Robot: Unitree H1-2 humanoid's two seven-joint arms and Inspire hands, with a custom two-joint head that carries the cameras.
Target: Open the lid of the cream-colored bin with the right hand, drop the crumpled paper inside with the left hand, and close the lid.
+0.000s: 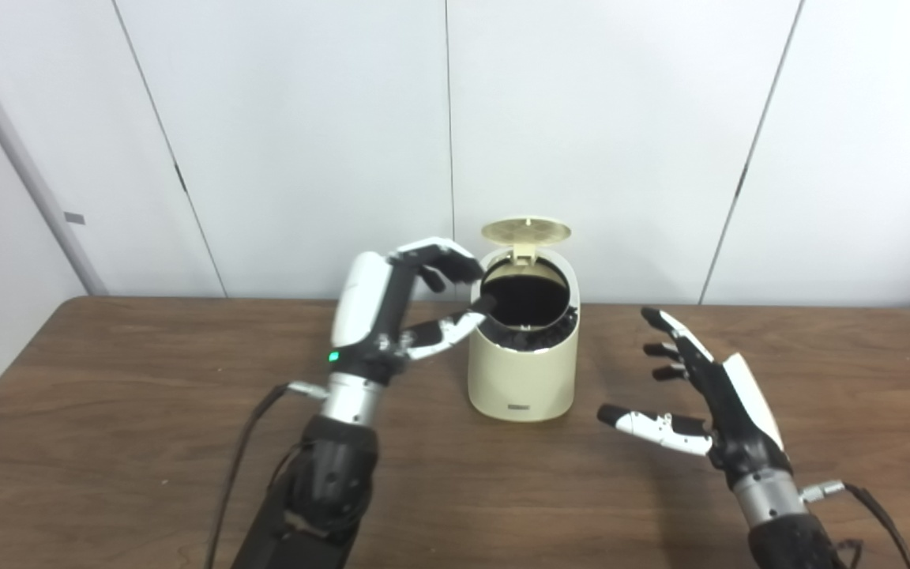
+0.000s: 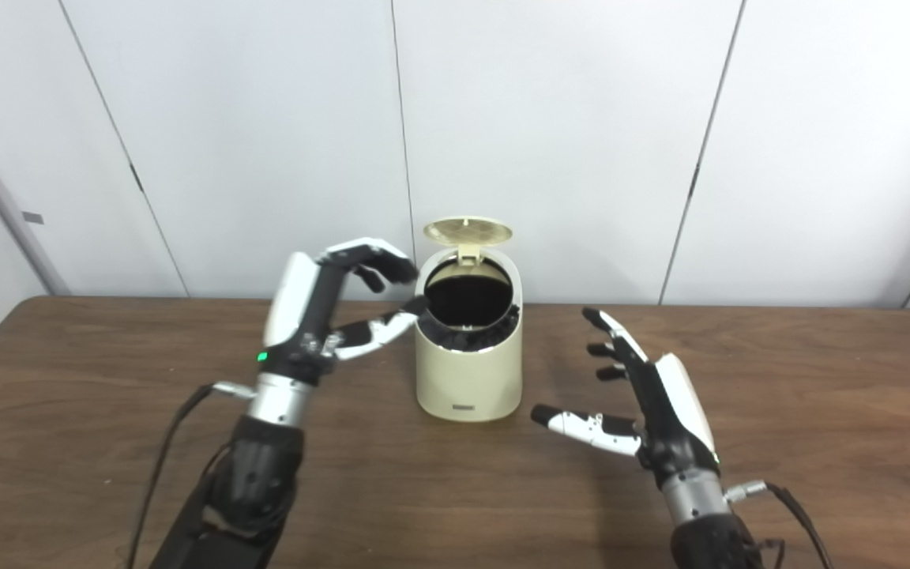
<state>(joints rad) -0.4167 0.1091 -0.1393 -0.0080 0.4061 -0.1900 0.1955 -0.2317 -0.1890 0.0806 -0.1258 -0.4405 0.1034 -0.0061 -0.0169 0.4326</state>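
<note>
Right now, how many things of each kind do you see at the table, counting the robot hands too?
Bins: 1, the cream-colored bin, its lid standing open
Robot hands: 2, the left hand at the bin's opening, the right hand open beside the bin
Crumpled paper: 0 visible
Total: 3

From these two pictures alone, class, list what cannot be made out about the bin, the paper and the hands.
- Crumpled paper: not visible in either view; the bin opening is too dark to show whether it lies inside.
- Left hand: its palm faces away, in both views.
- Right hand: open and apart from the bin; its forearm is cut off by the bottom edge.
</note>
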